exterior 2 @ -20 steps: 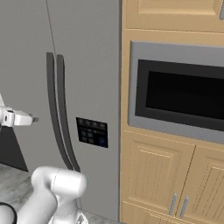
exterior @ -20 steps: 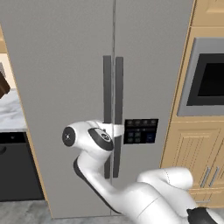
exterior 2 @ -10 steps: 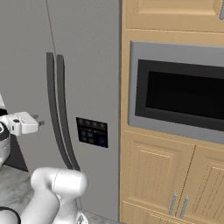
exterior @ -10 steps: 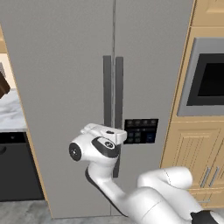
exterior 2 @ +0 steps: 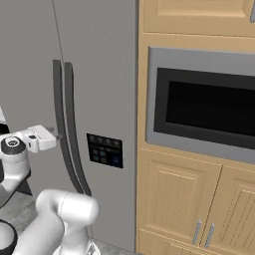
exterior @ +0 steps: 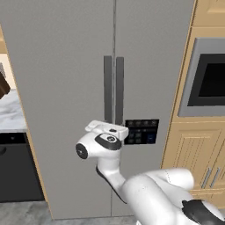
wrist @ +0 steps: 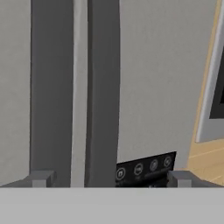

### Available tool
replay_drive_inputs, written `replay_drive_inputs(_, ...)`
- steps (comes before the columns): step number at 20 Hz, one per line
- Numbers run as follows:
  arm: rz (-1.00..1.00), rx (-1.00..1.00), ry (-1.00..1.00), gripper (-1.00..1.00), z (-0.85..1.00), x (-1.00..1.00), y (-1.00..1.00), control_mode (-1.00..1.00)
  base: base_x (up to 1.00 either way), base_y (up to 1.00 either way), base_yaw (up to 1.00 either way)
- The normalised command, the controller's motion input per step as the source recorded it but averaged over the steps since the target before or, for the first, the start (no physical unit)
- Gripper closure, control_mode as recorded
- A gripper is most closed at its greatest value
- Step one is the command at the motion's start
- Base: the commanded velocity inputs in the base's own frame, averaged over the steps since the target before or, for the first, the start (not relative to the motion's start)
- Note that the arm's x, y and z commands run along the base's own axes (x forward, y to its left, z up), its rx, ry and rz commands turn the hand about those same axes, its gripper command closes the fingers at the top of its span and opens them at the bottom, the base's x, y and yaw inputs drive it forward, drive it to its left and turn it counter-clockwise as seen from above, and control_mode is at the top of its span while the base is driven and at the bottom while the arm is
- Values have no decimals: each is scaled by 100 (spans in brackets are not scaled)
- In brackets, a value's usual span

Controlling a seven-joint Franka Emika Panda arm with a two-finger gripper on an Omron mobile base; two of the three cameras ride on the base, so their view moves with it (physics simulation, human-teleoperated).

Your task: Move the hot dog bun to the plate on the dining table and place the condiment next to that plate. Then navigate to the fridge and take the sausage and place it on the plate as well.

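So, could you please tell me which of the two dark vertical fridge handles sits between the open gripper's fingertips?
It is the right-hand dark vertical handle, the one nearest the black control panel. The gripper straddles it, while the left-hand handle lines up with the left fingertip.

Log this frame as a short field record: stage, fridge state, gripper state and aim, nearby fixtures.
stage: at the fridge, sausage not yet fetched
fridge doors: both shut
handles: two dark vertical bars, side by side at the door seam
gripper: open, holding nothing, facing the handles, right handle between the fingertips' line of sight
control panel: dark, on the right door, below handle mid-height
oven: built into wooden cabinetry right of the fridge
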Motion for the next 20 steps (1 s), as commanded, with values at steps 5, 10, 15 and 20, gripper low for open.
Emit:
replay_drive_inputs(5,-5,-7,0,-100,-7,56,7,-100,0,0,0)
replay_drive_inputs(10,-1,-7,-3,-100,-4,24,38,-100,0,0,0)
replay_drive_inputs(15,0,-3,-7,-100,-1,3,29,-100,0,0,0)
replay_drive_inputs(20,0,0,-7,-100,-3,0,-1,-100,0,0,0)
